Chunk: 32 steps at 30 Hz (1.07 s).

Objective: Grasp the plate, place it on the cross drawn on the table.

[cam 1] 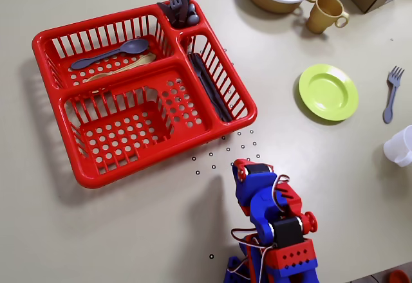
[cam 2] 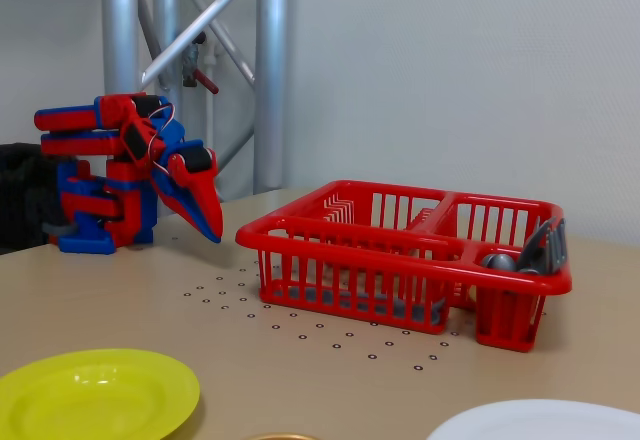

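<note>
I see a pale beige bench point(cam 1: 161, 231) with small dotted marks. The lime-green plate point(cam 1: 328, 92) lies flat and face up at the right of the overhead view, round with no long axis, smooth and glossy. A red perforated plastic dish rack point(cam 1: 138, 90) fills the upper left, holding a grey spoon point(cam 1: 109, 53). My jaws point(cam 2: 210, 228) look closed and empty, pointing down, well apart from the plate.

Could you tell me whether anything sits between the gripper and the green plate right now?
Nothing visible does: in the overhead view only bare table lies between the gripper and the plate. The red rack sits off to the left.
</note>
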Available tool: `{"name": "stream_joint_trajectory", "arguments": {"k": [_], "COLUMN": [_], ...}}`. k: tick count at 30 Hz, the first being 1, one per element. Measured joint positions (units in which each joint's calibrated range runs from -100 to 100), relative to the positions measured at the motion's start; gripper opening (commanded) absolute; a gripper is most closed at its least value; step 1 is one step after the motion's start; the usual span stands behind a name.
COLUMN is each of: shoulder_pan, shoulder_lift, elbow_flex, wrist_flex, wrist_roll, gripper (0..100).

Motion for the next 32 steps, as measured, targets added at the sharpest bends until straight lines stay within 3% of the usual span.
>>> {"name": "stream_joint_trajectory", "arguments": {"k": [32], "shoulder_pan": [0.0], "shoulder_lift": [0.0], "elbow_flex": [0.0], "wrist_flex": [0.0], "wrist_roll": [0.88], "gripper": [0]}}
